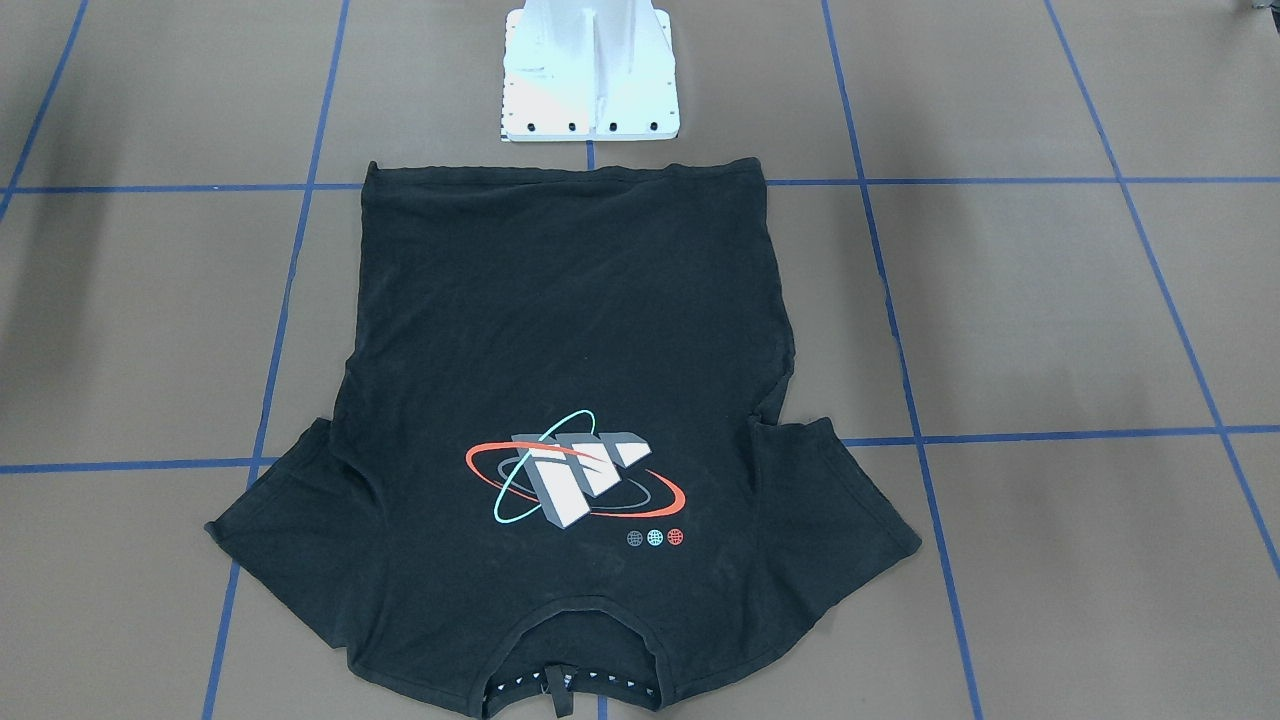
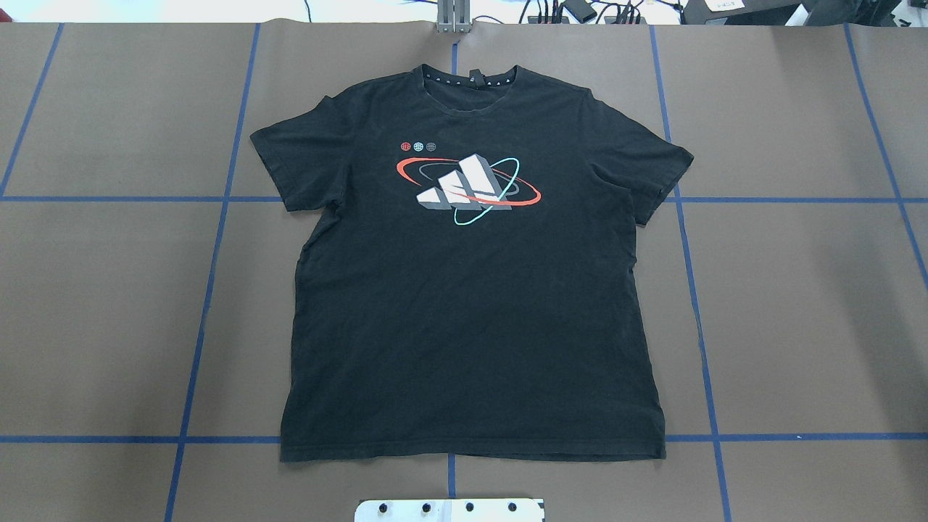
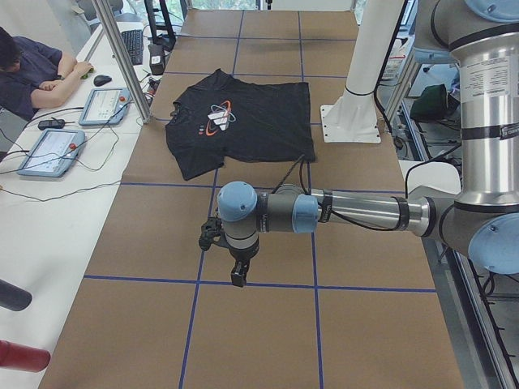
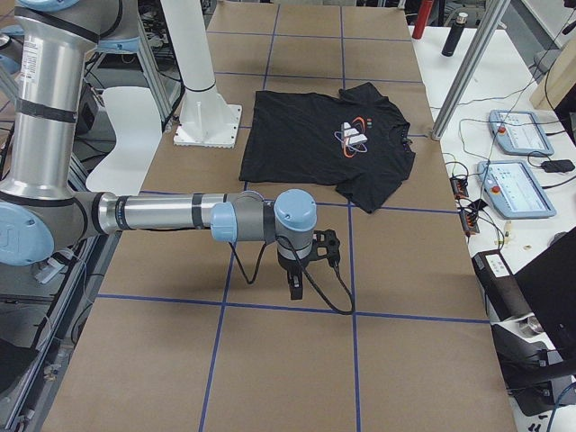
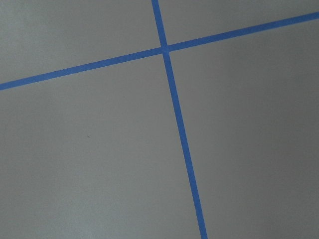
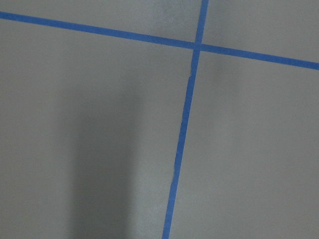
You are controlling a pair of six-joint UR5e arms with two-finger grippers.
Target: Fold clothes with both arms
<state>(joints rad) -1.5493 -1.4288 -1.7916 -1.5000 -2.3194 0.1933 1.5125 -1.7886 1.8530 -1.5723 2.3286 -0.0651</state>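
A black short-sleeved T-shirt (image 2: 471, 304) lies flat and face up in the middle of the table (image 2: 109, 290), both sleeves spread. Its print (image 2: 467, 183) of grey-white blocks ringed by red and teal ovals is in plain sight. The collar points toward the operators' side. The hem lies just short of the robot's white pedestal (image 1: 590, 70). A small crease shows at the armpit on the robot's left side.

Blue tape (image 2: 210, 290) marks the brown table cover into large squares, and the shirt spans several of them.

Both arms stand well apart from the shirt, one at each end of the table. The left arm (image 3: 357, 212) reaches out level over the cover, and the left gripper (image 3: 238, 274) points down close to a tape line. The right arm (image 4: 162, 214) mirrors that pose at the far end, with the right gripper (image 4: 295, 288) also turned downward. Only the side cameras catch either gripper, so I cannot tell how the jaws stand. Each wrist camera sees only bare brown cover and a tape crossing.

At a white bench alongside, a person (image 3: 32, 69) sits leaning on folded arms near two control tablets (image 3: 49, 151).
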